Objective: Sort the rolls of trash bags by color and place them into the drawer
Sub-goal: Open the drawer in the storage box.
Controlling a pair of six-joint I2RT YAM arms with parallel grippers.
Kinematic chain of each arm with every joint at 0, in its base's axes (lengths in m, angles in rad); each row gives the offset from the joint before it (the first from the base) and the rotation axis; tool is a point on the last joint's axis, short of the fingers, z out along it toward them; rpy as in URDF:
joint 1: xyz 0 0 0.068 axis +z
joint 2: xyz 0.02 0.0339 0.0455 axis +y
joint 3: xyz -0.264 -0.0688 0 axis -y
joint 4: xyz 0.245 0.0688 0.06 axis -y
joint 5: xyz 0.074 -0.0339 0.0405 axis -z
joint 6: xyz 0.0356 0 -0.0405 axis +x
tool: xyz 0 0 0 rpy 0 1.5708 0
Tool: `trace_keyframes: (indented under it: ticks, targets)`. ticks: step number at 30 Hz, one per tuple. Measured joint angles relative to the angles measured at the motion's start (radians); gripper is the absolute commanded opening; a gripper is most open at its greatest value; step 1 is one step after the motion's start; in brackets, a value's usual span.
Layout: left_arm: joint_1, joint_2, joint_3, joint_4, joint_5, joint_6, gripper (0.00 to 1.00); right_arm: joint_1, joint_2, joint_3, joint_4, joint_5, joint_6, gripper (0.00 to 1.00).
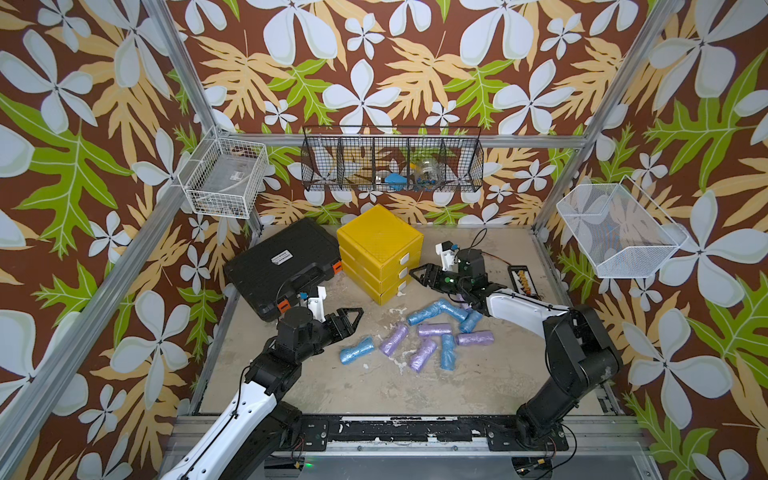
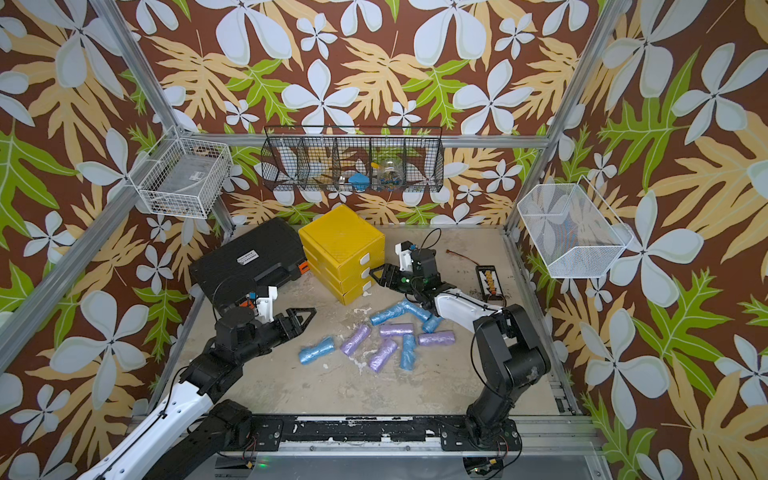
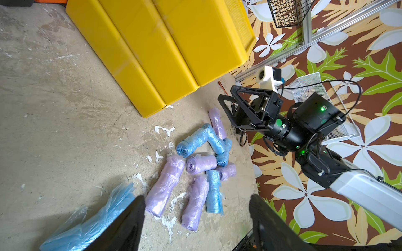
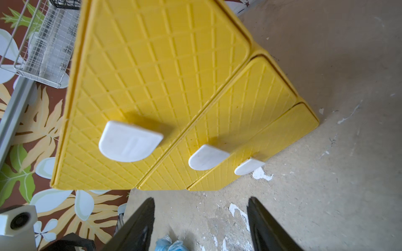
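Observation:
Several rolls of trash bags lie loose on the table in both top views, light blue ones (image 1: 356, 350) and lilac ones (image 1: 394, 340). Behind them stands the yellow drawer unit (image 1: 380, 249) (image 2: 340, 245), its three drawers shut, white handles (image 4: 130, 141) facing my right gripper. My left gripper (image 1: 358, 316) (image 3: 196, 197) hangs open just left of the rolls, a blue roll (image 3: 91, 219) beside one finger. My right gripper (image 1: 415, 275) (image 4: 201, 198) is open and empty, a short way in front of the handles, with a blue roll (image 4: 171, 244) under it.
A black tool case (image 1: 282, 266) lies left of the drawer unit. A small abacus-like bar (image 1: 523, 280) sits at the right edge. Wire baskets hang on the walls: white (image 1: 224, 178), black (image 1: 390, 160), white mesh (image 1: 619, 232).

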Motion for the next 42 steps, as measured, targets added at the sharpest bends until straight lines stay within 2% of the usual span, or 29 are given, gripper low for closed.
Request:
trace_keyframes:
  ticks: [16, 32, 42]
  targets:
    - [0.000, -0.008, -0.006, -0.003, 0.010, -0.005, 0.78, -0.001, 0.134, 0.051, 0.122, -0.052, 0.136, 0.62]
    - [0.000, -0.006, -0.006, -0.003, 0.018, -0.011, 0.78, -0.001, 0.205, 0.077, 0.177, -0.059, 0.188, 0.60]
    - [0.000, -0.011, -0.006, -0.004, 0.018, -0.011, 0.78, -0.001, 0.211, 0.040, 0.235, -0.066, 0.209, 0.53]
